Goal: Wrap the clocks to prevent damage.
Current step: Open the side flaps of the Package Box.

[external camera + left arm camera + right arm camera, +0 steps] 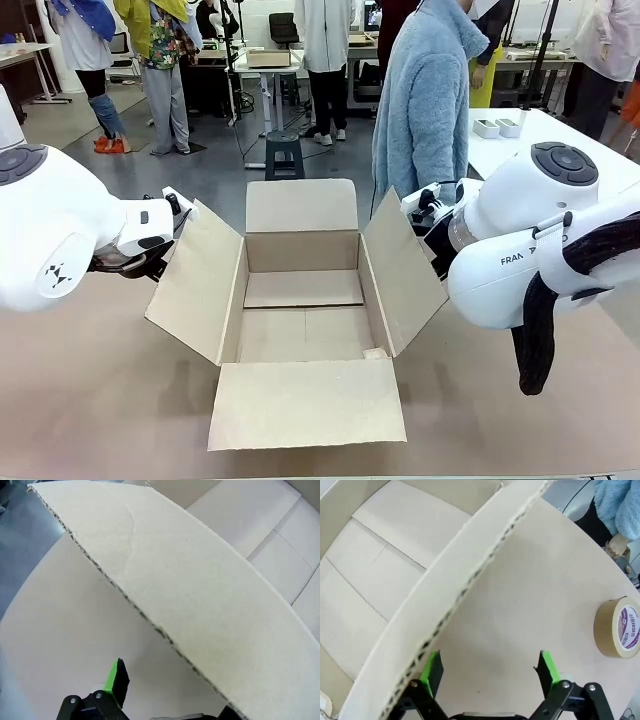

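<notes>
My left end effector (170, 702) and right end effector (490, 672) are spread, empty; the cardboard box (303, 252) looks light, its flaps (195, 285) stiff but creasable, so I'd pinch mid-edge

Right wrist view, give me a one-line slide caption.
Open right pincer beside a flap of the open brown cardboard box, brown tape roll lying on the beige table.

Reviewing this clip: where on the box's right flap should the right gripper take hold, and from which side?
Probably best: the right flap at its free corrugated edge, about mid-length. It is a thin sheet leaning outward, so come over that edge from the outer side, one finger on each face. The right gripper is open beside it.
</notes>
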`<state>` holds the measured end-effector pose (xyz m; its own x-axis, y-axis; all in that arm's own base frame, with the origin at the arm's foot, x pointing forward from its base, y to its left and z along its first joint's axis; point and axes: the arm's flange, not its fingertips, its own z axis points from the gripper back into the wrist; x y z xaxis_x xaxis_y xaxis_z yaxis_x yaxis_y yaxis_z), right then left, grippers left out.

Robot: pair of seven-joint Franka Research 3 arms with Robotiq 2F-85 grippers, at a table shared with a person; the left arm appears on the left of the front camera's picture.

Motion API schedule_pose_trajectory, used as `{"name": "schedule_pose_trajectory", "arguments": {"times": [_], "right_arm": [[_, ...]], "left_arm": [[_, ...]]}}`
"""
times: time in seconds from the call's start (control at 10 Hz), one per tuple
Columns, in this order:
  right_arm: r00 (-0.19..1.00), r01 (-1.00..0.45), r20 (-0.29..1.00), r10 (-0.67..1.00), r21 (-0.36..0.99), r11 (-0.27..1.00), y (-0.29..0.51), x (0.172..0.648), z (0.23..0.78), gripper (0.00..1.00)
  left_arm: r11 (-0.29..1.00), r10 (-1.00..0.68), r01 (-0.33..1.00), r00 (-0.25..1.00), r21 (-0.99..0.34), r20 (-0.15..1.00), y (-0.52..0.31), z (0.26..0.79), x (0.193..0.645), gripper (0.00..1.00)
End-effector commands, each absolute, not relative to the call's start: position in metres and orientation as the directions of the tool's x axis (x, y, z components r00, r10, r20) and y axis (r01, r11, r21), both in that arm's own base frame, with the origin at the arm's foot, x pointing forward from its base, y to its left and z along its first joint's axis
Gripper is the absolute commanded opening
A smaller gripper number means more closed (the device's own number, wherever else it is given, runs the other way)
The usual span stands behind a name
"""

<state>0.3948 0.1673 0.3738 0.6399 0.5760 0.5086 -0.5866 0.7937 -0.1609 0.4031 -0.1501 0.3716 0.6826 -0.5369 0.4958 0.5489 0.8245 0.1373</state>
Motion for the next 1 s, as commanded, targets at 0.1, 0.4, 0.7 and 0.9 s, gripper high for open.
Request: {"name": "schedule_pose_trajectory", "arguments": {"times": [0.1,0.4,0.7,0.9], "right_arm": [[0.64,-0.586,0.509,0.575,-0.16,0.794,0.167,0.395,0.374,1.0],[0.64,-0.587,0.509,0.576,-0.161,0.794,0.167,0.395,0.374,1.0],[0.724,-0.513,0.385,0.572,-0.253,0.82,0.147,0.379,0.504,1.0],[0.753,-0.437,0.36,0.55,-0.351,0.828,0.151,0.351,0.588,1.0]], "left_arm": [[0.825,-0.537,0.549,0.683,0.137,0.496,-0.15,0.372,0.403,1.0],[0.825,-0.537,0.549,0.683,0.137,0.496,-0.15,0.372,0.403,1.0],[0.774,-0.613,0.626,0.703,0.097,0.36,-0.138,0.502,0.403,1.0],[0.742,-0.665,0.645,0.675,0.183,0.318,-0.139,0.578,0.387,1.0]]}}
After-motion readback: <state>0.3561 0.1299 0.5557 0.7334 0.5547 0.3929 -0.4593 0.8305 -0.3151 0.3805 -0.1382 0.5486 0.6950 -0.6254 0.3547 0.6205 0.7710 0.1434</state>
